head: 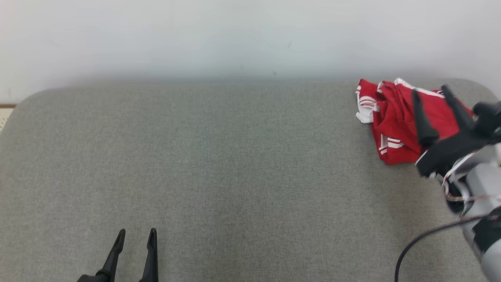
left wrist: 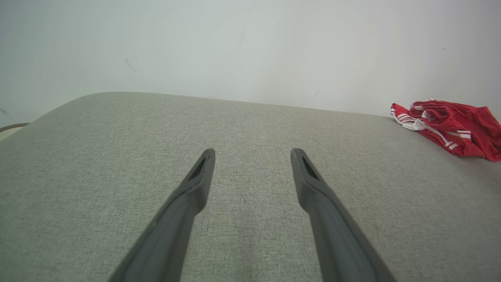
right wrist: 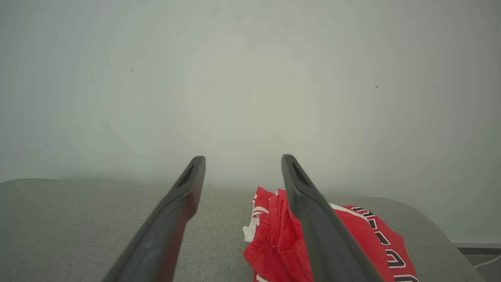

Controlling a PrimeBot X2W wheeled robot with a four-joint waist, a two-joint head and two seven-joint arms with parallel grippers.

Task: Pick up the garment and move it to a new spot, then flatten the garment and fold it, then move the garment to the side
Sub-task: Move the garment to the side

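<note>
Risk one, the largest: the garment (head: pixel 395 121) lies bunched at the far right corner of the cushion (head: pixel 235 164), near the rounded edge and the wall (head: pixel 235 35). A descent that pushes rather than pinches could slide it over that edge.

Risk two: the cloth is crumpled in several layers. A shallow grasp may catch one fold only, and the rest would hang, drag or slip free in transit.

Risk three: a deep grasp may pinch the cushion cover along with the cloth.

Risk four, minor: the cable (head: pixel 415 243) looping beside the right arm could snag as the arm swings.

Right gripper (head: pixel 429 89) hovers over the garment, fingers wide, holding nothing. Left gripper (head: pixel 137 231) sits at the near edge, well apart from the garment, fingers wide, likewise holding nothing.

Wall: plain, pale, with a few small marks.

Cushion: broad, grey woven cover, rounded corners. The weave likely grips cloth, so dragging would bunch the garment further.
</note>
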